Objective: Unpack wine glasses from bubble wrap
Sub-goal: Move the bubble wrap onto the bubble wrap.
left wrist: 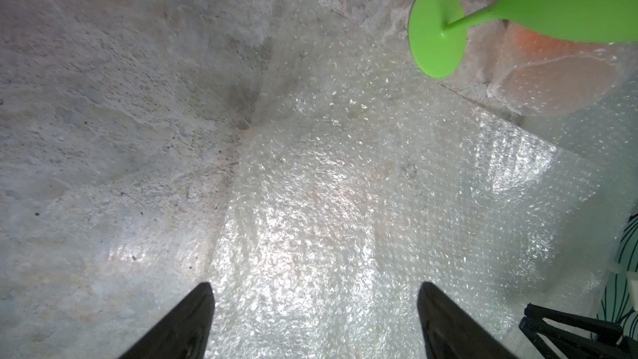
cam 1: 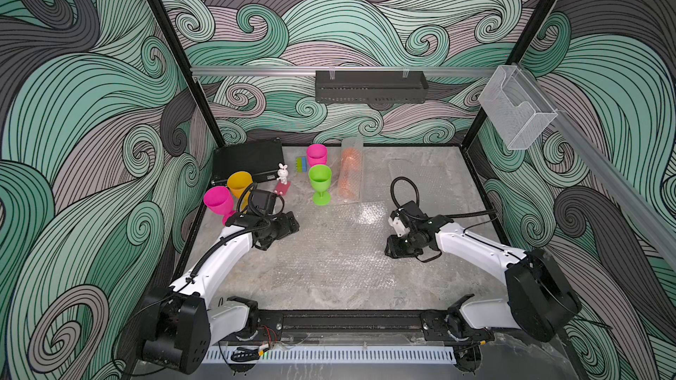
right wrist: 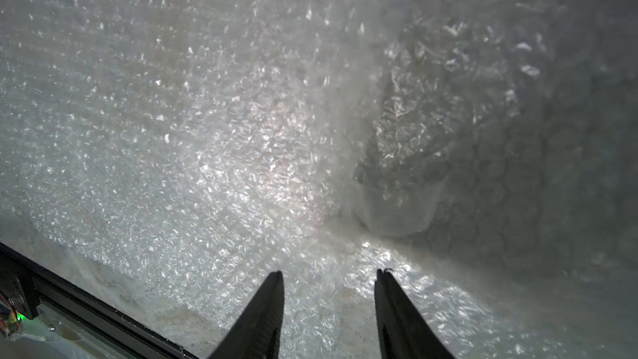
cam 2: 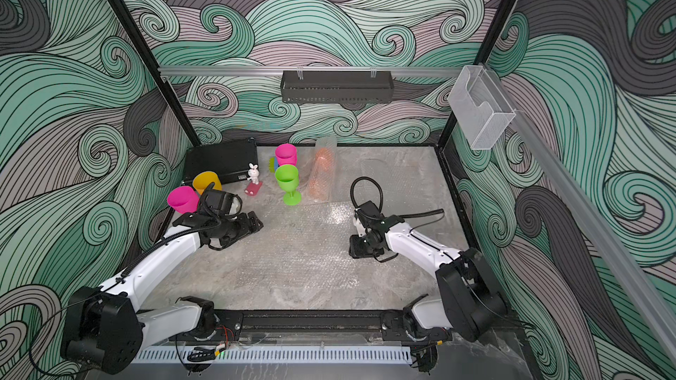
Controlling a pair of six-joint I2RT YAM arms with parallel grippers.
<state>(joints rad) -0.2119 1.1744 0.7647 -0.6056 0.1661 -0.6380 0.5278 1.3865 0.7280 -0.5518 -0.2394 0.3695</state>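
L gripper (left wrist: 314,288): fingers spread wide, nothing btwn them. It sits left of centre, pointing right, over the left edge of the flat bubble wrap sheet (cam 1: 329,250). Contact w/ sheet: cannot tell.

R gripper (right wrist: 328,272): fingers parted, gap clear, nothing pinched. Tips point down at the right side of the same sheet. A raised crumpled fold (right wrist: 397,167) stands just ahead of the tips. Touching or not: cannot tell.

Flat sheet covers the centre of the table (cam 1: 256,286), shiny under the light. Second flat sheet (cam 1: 420,177) lies far right, partly under the R arm's cable loop.

Goblets:
- orange goblet (cam 1: 351,173): lying inside bubble wrap tube (cam 1: 352,148), far centre, long axis near-to-far.
- lime green goblet (cam 1: 320,179): upright, unwrapped, just left of the tube; foot near the flat sheet's far edge.
- far pink goblet (cam 1: 316,154): upright, right behind the green one.
- yellow goblet (cam 1: 239,182) and near pink goblet (cam 1: 218,199): upright, side by side at left edge, behind the L arm's wrist.

Misc: rabbit figure (cam 1: 282,173), green-blue block (cam 1: 301,164), black box (cam 1: 248,159), all far left.
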